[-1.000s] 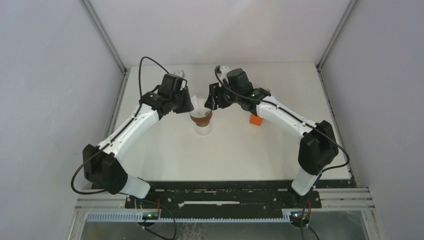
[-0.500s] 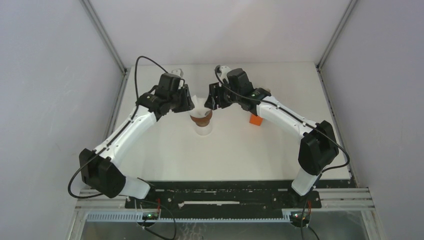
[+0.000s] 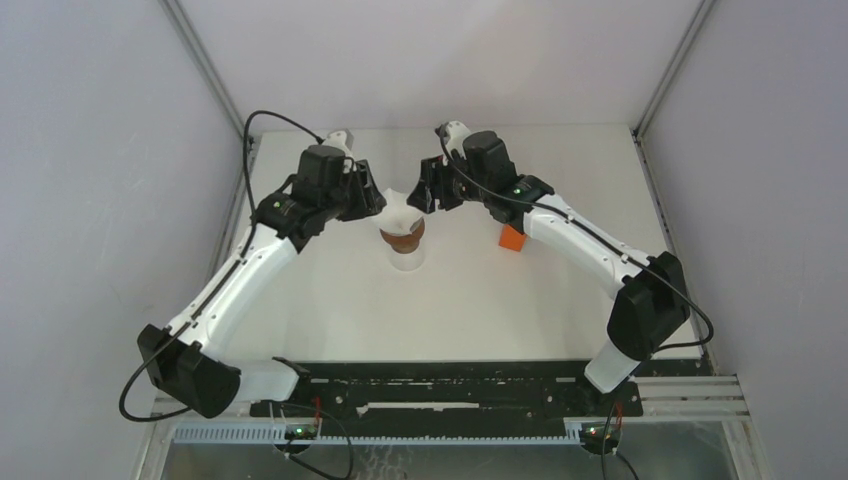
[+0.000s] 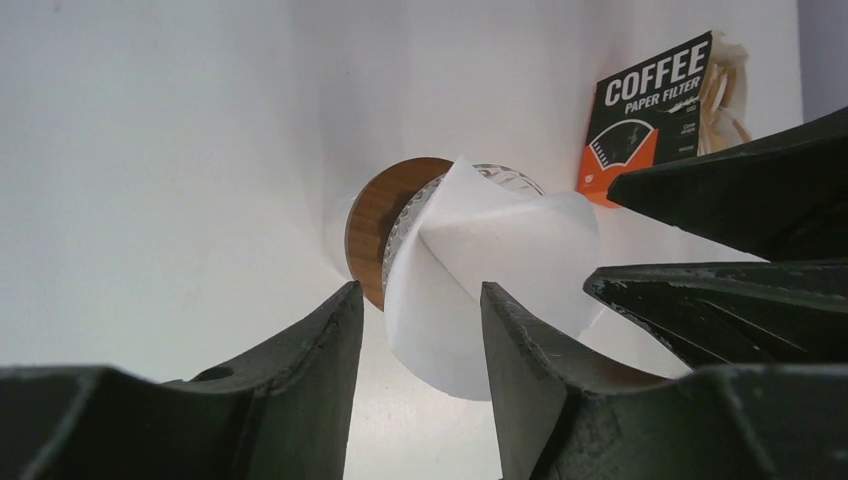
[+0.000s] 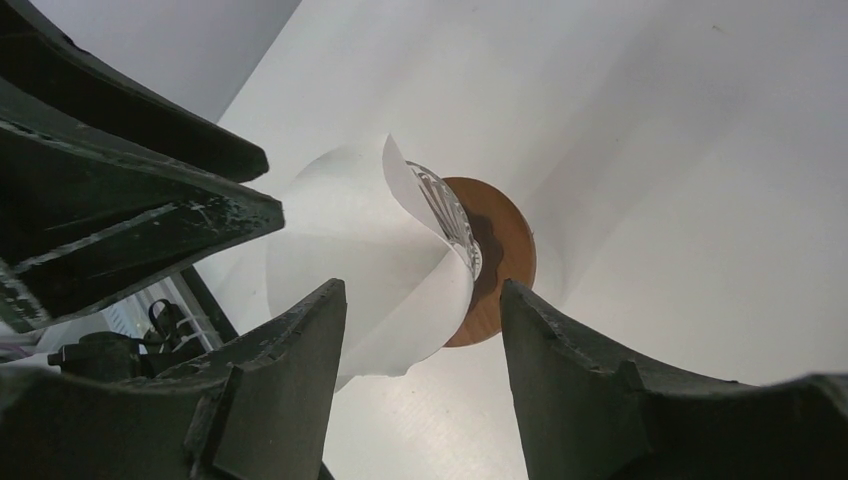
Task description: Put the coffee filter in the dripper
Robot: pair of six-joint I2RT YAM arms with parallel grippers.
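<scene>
Coffee filter [image 3: 397,211] opened into cone, sitting in dripper [image 3: 402,238], rim standing proud, not pressed down. Left hand [image 3: 372,202] and right hand [image 3: 425,196] both parted, flanking paper, gripping nothing. Risk: hand catches raised edge, drags filter out or topples dripper.

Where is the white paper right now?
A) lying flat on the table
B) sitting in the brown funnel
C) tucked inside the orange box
B: the filter stands opened into a cone with its tip down in the dripper.
</scene>
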